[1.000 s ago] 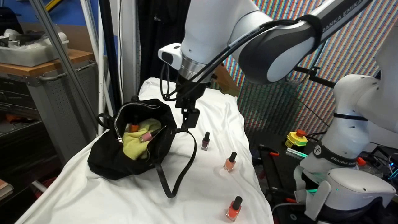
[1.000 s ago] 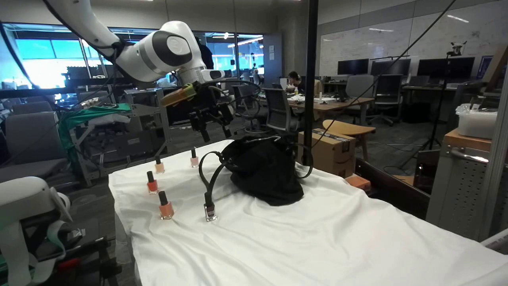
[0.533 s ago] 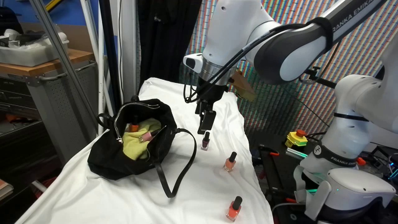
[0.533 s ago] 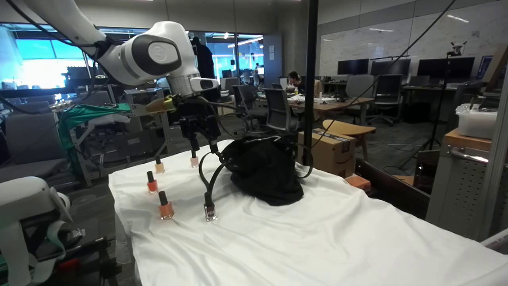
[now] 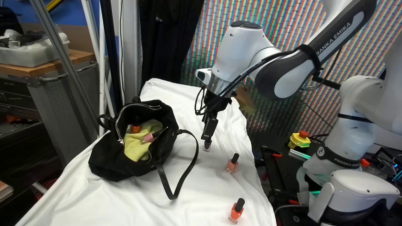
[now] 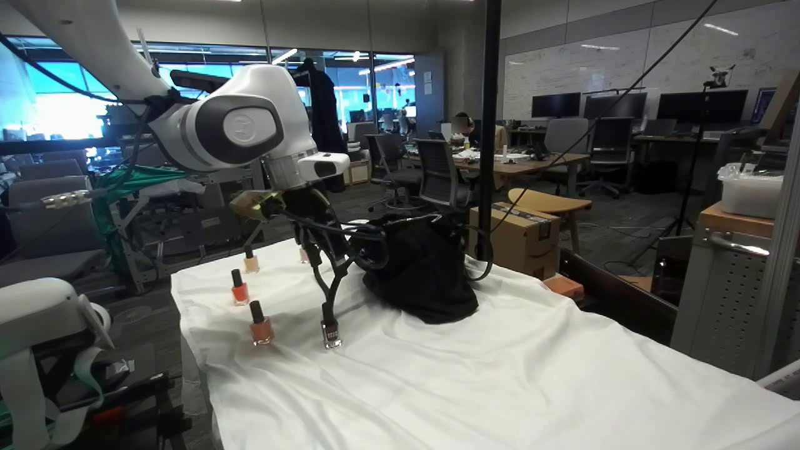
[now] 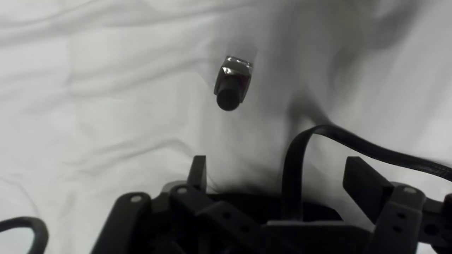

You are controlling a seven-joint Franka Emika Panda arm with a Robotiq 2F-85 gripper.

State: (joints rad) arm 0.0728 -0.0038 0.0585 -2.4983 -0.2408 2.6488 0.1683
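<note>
In an exterior view I've got the black bag (image 5: 108, 163) gaping open, yellow-green cloth (image 5: 133, 147) and two bottles (image 5: 149, 137) inside. In an exterior view I count five more bottles (image 6: 262, 330) on the table (image 6: 531, 375). Wrist view: my end effector (image 7: 276, 161) is spread, dark bottle (image 7: 233, 79) standing apart ahead, bag strap (image 7: 294, 169) crossing the gap.

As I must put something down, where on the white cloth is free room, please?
Widest: white cloth right of the plum glass bottle, in front of the black fabric handbag, in an exterior view. Smaller: between the handbag's black strap and the red glass bottle. Crowded: near the black end effector, by strap and maroon glass bottle.
</note>
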